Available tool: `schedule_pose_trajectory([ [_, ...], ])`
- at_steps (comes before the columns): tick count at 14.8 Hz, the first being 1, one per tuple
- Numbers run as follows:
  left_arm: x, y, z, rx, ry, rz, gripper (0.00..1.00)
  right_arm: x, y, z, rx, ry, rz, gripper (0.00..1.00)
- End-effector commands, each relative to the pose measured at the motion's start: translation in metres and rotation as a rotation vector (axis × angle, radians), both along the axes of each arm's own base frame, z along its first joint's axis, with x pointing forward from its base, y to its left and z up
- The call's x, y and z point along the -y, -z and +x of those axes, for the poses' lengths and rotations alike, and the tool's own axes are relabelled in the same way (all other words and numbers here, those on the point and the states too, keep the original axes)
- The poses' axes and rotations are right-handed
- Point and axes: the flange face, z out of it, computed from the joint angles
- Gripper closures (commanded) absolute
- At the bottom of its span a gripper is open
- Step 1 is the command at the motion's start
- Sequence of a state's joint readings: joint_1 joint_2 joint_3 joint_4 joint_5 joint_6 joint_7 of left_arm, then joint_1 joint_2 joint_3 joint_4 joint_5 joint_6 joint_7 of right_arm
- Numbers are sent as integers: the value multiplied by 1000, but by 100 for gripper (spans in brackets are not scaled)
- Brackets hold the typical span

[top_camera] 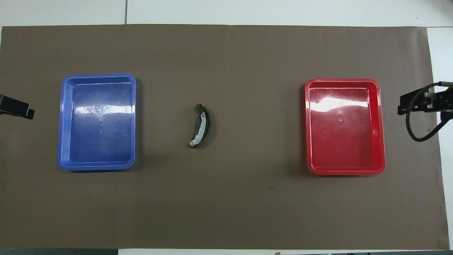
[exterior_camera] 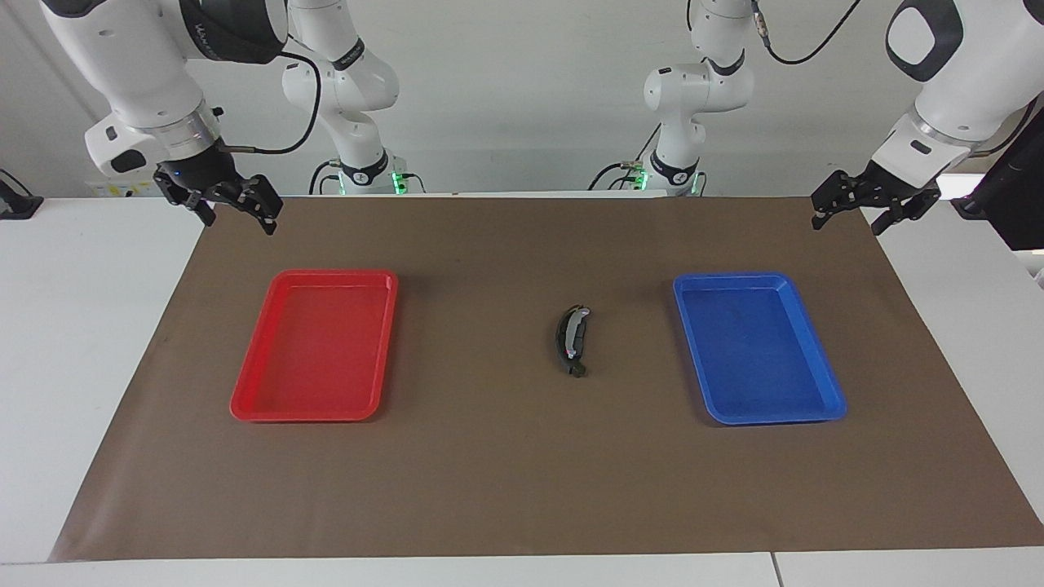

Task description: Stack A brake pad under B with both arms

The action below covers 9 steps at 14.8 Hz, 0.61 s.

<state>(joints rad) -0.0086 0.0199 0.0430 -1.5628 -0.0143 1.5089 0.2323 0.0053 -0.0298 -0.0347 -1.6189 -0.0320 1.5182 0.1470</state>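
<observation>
B (exterior_camera: 573,336), the long black crescent with the silver strip, lies on the brown mat midway between the two trays; it also shows in the overhead view (top_camera: 200,126). A short dark-grey edge, seemingly the A brake pad (top_camera: 196,124), shows along B's inner curve, tight against or beneath it. My left gripper (exterior_camera: 848,224) hangs open and empty over the middle of the mat's edge at the left arm's end, partly shown in the overhead view (top_camera: 21,108). My right gripper (exterior_camera: 238,224) hangs open and empty over the middle of the edge at the right arm's end, also in the overhead view (top_camera: 407,104).
A blue tray (exterior_camera: 824,391) sits toward the left arm's end and a red tray (exterior_camera: 245,399) toward the right arm's end. Both trays hold nothing. The brown mat (exterior_camera: 506,473) covers most of the white table.
</observation>
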Motion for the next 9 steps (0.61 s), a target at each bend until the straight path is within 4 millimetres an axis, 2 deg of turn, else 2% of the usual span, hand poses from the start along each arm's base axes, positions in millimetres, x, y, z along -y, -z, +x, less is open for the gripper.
schedule_pose_trajectory([
  [1,-1,-2,-7,12,-11,4,1,-6,-10,1,-9,-28,16,0],
  [9,-1,-3,-7,14,-11,4,1,-5,-11,1,-11,-84,8,0],
])
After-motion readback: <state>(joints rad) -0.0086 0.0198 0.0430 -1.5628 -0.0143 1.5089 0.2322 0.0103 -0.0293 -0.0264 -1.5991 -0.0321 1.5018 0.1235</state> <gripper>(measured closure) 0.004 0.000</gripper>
